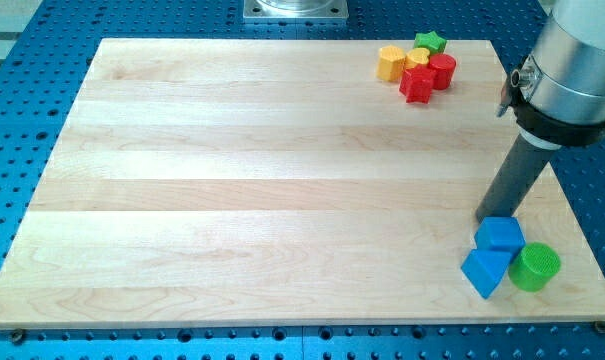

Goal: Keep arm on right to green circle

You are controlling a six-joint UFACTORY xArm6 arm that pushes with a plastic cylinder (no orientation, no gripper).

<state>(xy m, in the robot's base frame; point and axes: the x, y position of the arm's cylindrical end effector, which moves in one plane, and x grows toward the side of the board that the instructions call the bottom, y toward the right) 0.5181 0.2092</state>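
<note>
The green circle block (535, 267) lies near the view's bottom right corner of the wooden board (262, 180). A blue block (500, 234) touches it on its upper left, and a blue triangle block (485, 270) lies just left of it. My tip (485, 218) rests on the board just above and left of the blue block, up and to the left of the green circle. The dark rod rises from there toward the view's top right.
A cluster sits at the view's top right: a yellow block (390, 63), a small yellow block (417, 56), a green star (430, 42), a red cylinder (442, 71) and a red star (417, 85). A blue perforated table (22, 120) surrounds the board.
</note>
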